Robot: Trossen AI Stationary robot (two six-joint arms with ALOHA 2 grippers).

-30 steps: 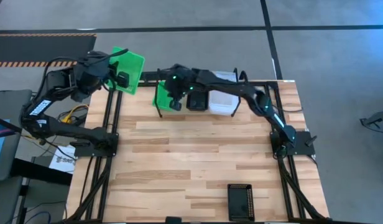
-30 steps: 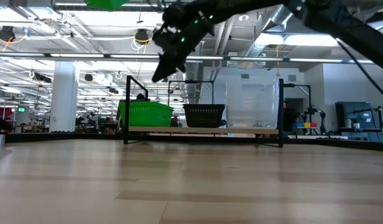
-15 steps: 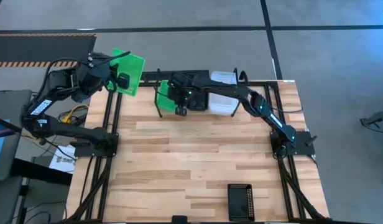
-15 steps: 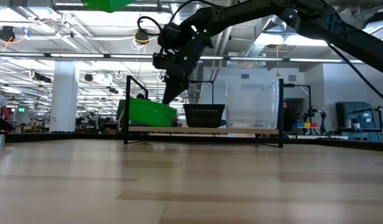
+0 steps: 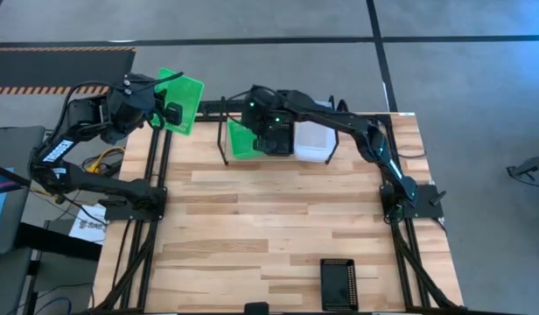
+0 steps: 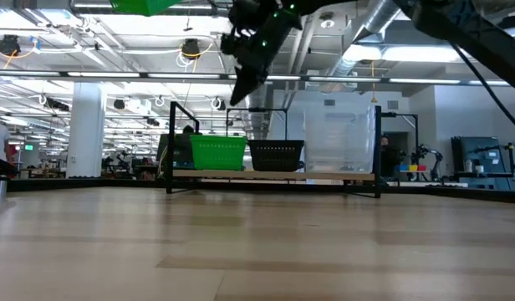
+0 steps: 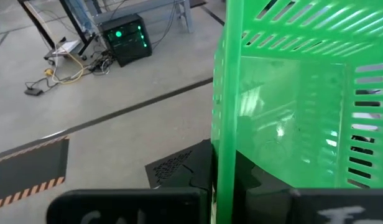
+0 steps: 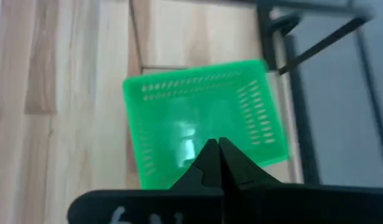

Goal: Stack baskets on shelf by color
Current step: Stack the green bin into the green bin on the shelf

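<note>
Green basket on shelf (image 6: 218, 154): we saw it upright on the wire shelf (image 6: 274, 175), just beside the black basket (image 6: 276, 155).
Clear basket (image 6: 339, 138): at the far end.
Right hand (image 6: 238, 96): above it, fingers pressed together, empty.
Left hand (image 5: 171, 113): pinching a second green basket (image 5: 182, 99) beyond the counter (image 5: 269, 227).

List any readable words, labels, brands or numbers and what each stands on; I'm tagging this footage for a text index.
None can be read.
White markings on the left arm's link: too small to read.
Paper under the table's left edge: dark print, illegible.
Pale markings on the left wrist's own gripper: blurred, cut off.
Green baskets, shelf: no text visible.
</note>
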